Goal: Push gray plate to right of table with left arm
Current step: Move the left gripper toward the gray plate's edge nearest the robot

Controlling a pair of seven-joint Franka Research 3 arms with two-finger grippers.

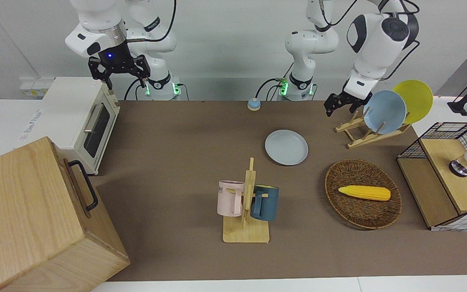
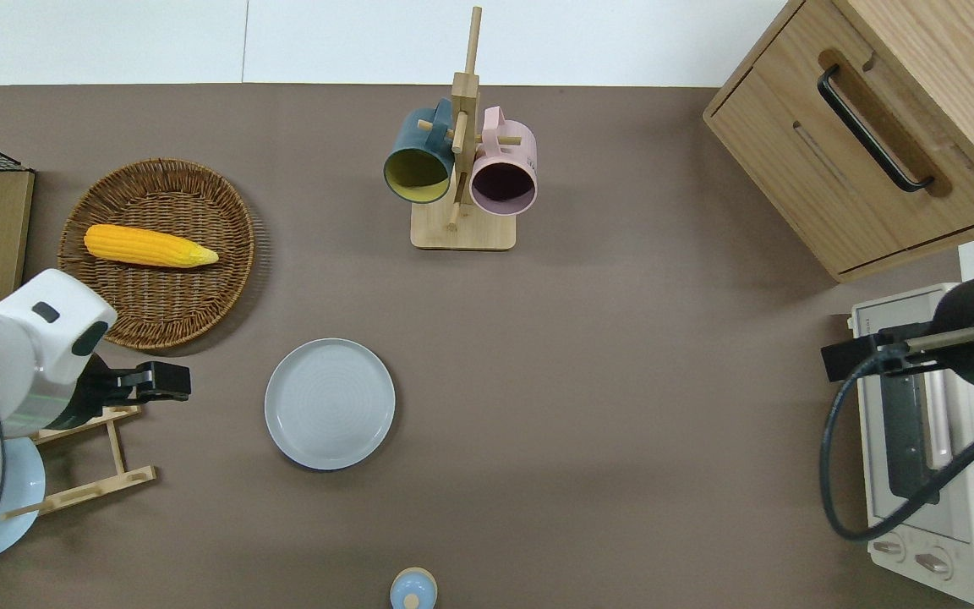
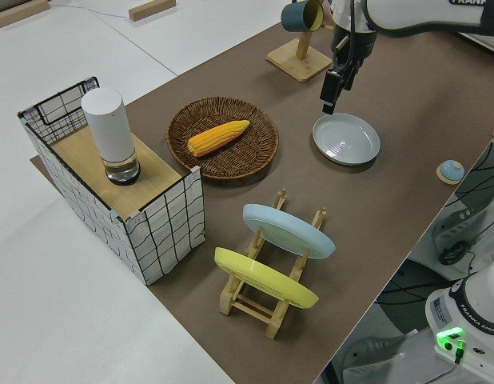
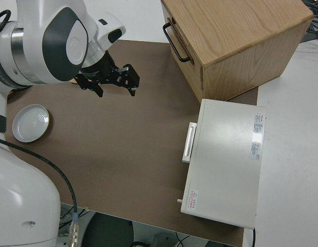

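The gray plate [image 1: 286, 147] lies flat on the brown table mat [image 1: 176, 134], nearer to the robots than the mug rack; it also shows in the overhead view [image 2: 330, 403] and the left side view [image 3: 346, 138]. My left gripper [image 1: 341, 106] is open and empty, up in the air. In the overhead view it [image 2: 167, 382] is over the mat between the dish rack and the gray plate, apart from the plate. The left side view shows it [image 3: 331, 90] pointing down. My right arm is parked, its gripper [image 1: 119, 77] open.
A wooden dish rack [image 1: 363, 136] holds a sky-blue plate [image 1: 384, 111] and a yellow plate [image 1: 416, 99]. A wicker basket [image 1: 363, 219] holds a corn cob [image 1: 364, 193]. A mug rack [image 1: 246, 231], wooden cabinet [image 1: 26, 219], toaster oven [image 1: 71, 117], wire shelf [image 1: 448, 178] and small blue knob [image 1: 253, 104] also stand here.
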